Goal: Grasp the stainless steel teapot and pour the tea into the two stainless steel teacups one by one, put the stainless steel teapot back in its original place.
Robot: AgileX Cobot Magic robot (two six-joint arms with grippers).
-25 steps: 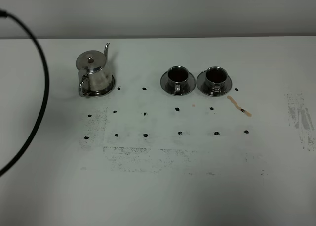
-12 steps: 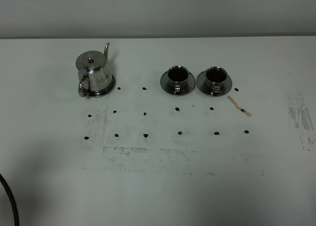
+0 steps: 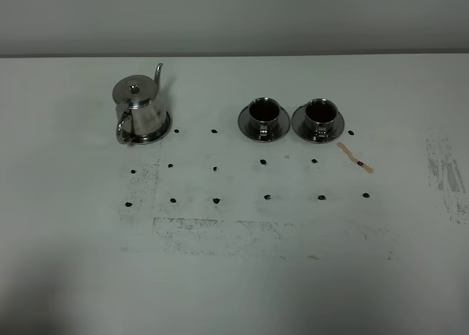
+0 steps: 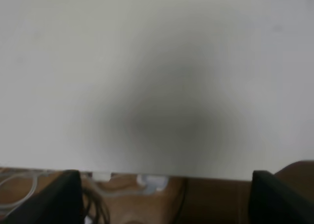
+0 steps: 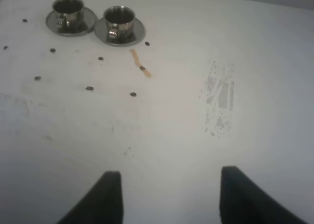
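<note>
The stainless steel teapot (image 3: 139, 108) stands upright on the flat steel disc (image 3: 165, 127) at the back left, its handle toward the front left. The two stainless steel teacups (image 3: 262, 113) (image 3: 319, 113) sit on their saucers side by side at the back middle, and both hold dark tea (image 3: 261, 109). The cups also show in the right wrist view (image 5: 67, 8) (image 5: 119, 17). My left gripper (image 4: 167, 199) is open and empty over the table's front edge. My right gripper (image 5: 169, 199) is open and empty above bare table, well short of the cups. Neither gripper shows in the exterior view.
A short brown tea streak (image 3: 355, 157) lies in front of the right cup. Small black dots (image 3: 216, 200) mark a grid on the white table (image 3: 234, 276). Scuffed grey patches (image 3: 445, 175) lie at the right and front. Cables hang below the table edge (image 4: 98, 204).
The black cable that arched over the left side of the exterior view has dropped away to the lower left and is now out of view. Teapot and cups have not moved.
</note>
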